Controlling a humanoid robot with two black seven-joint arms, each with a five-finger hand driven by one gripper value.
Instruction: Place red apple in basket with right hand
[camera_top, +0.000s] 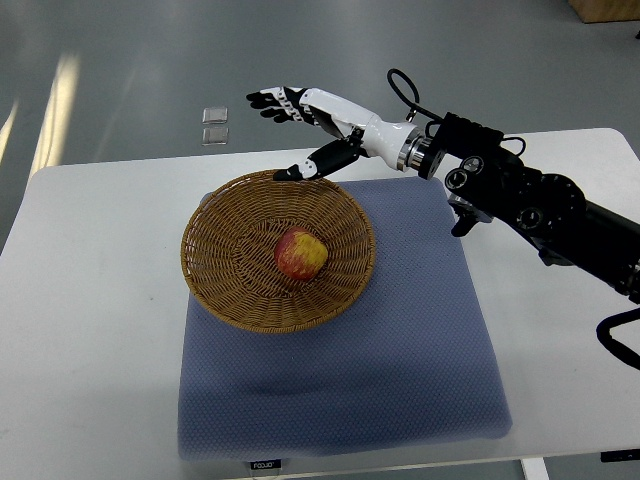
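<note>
White table (90, 300) carries a blue mat (420, 350) with a wicker basket (225, 285) on it. Inside the basket lies the red apple (301, 254); the right hand (305, 125) hovers past the far rim, fingers spread, empty

We see a basket (225, 290) of rough woven wicker w/ a smooth, slightly glossy apple (301, 254) in it. The mat (420, 340) looks like matt textured cloth; the table (90, 330) smooth & matt. The right hand (315, 125) looks like glossy plastic w/ a metal wrist ring.
</note>
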